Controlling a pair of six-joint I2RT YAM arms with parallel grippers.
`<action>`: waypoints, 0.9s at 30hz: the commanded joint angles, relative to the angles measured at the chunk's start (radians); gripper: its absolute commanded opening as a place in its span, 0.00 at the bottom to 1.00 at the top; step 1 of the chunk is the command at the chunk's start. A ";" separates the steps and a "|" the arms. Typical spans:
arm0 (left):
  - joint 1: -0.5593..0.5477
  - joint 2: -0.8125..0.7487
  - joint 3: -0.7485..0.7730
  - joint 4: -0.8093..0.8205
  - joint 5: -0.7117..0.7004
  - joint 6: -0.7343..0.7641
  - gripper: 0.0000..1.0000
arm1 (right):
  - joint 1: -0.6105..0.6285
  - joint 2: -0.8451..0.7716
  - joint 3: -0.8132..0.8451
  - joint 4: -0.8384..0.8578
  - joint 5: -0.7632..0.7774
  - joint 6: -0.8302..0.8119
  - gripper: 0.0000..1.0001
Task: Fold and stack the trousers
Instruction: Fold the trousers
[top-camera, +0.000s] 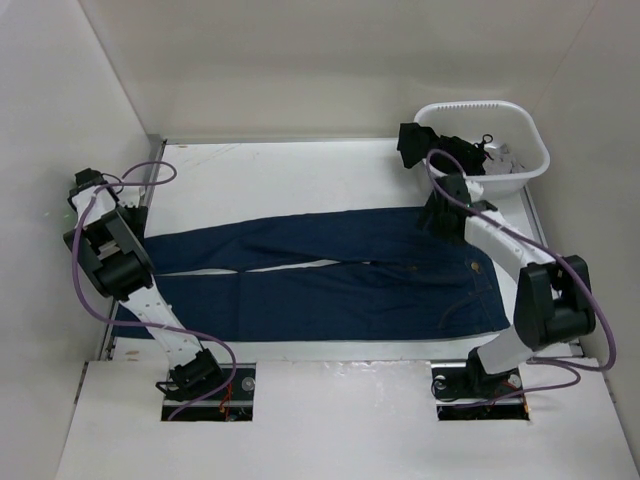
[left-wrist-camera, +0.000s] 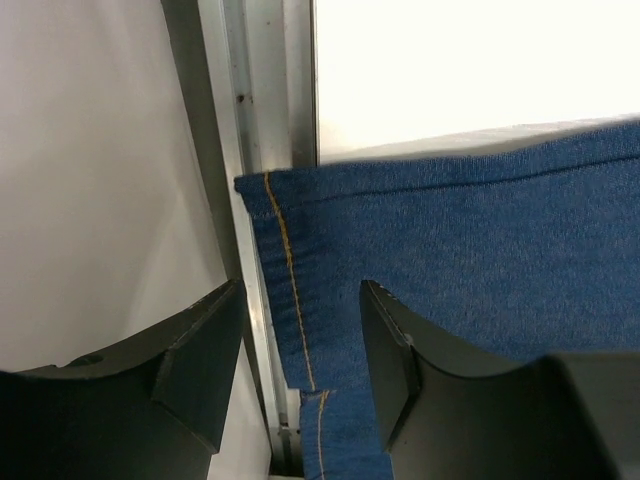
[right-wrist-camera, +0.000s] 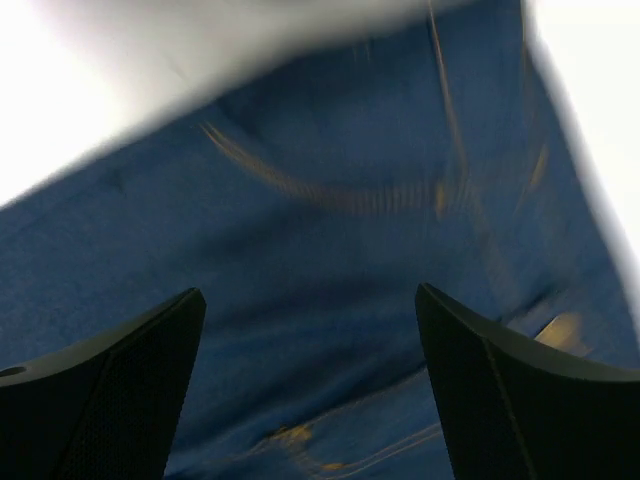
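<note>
The dark navy trousers (top-camera: 330, 280) lie flat across the table, waist to the right and leg hems to the left. My left gripper (top-camera: 135, 222) hangs open over the far leg's hem at the table's left edge. In the left wrist view the hem with its orange stitching (left-wrist-camera: 290, 270) runs between the open fingers of the left gripper (left-wrist-camera: 300, 300), and the trousers (left-wrist-camera: 450, 250) are not pinched. My right gripper (top-camera: 437, 212) is open above the far corner of the waist. The right wrist view is blurred and shows the right gripper (right-wrist-camera: 310, 300) wide apart over the trousers (right-wrist-camera: 330, 180).
A white basket (top-camera: 530, 165) stands at the back right with a black garment (top-camera: 470, 150) inside. A metal rail (left-wrist-camera: 262, 100) and a white wall run close along the table's left edge. White walls close in the back and the right.
</note>
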 joint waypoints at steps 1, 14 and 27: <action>-0.004 0.041 0.050 0.010 0.004 -0.021 0.49 | 0.020 -0.084 -0.182 0.134 -0.019 0.432 0.87; -0.032 0.191 0.165 -0.090 0.067 -0.062 0.37 | 0.119 -0.179 -0.184 0.166 0.225 0.316 0.87; -0.079 -0.134 0.012 0.129 0.128 -0.027 0.00 | 0.037 -0.198 -0.287 -0.082 0.196 0.818 0.89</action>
